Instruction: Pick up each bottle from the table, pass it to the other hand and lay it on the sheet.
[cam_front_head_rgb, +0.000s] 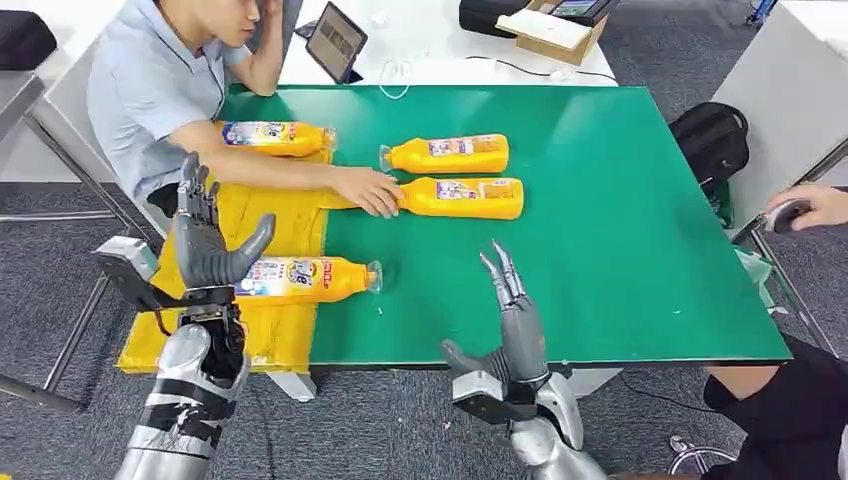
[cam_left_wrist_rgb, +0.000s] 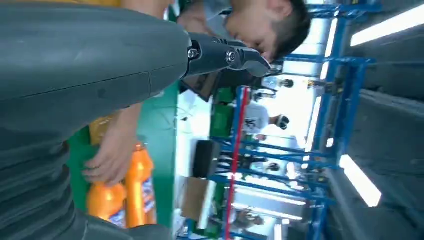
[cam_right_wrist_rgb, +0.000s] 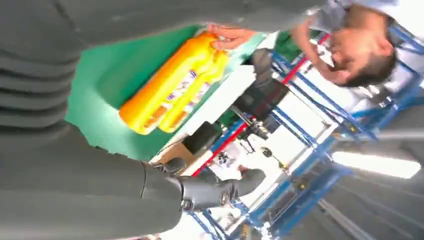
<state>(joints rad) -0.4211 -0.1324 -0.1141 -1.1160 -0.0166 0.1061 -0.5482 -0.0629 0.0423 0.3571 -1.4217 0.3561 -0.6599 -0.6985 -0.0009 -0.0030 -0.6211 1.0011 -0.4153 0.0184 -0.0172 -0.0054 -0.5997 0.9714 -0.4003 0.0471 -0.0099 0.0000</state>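
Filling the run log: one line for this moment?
left hand open | right hand open | two bottles on sheet | person's hand touching bottle

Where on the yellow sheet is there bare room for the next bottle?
Bare sheet lies between the far bottle and the near bottle, though the person's forearm crosses its far part. A narrower bare strip lies at the near edge, below the near bottle, beside the left hand.
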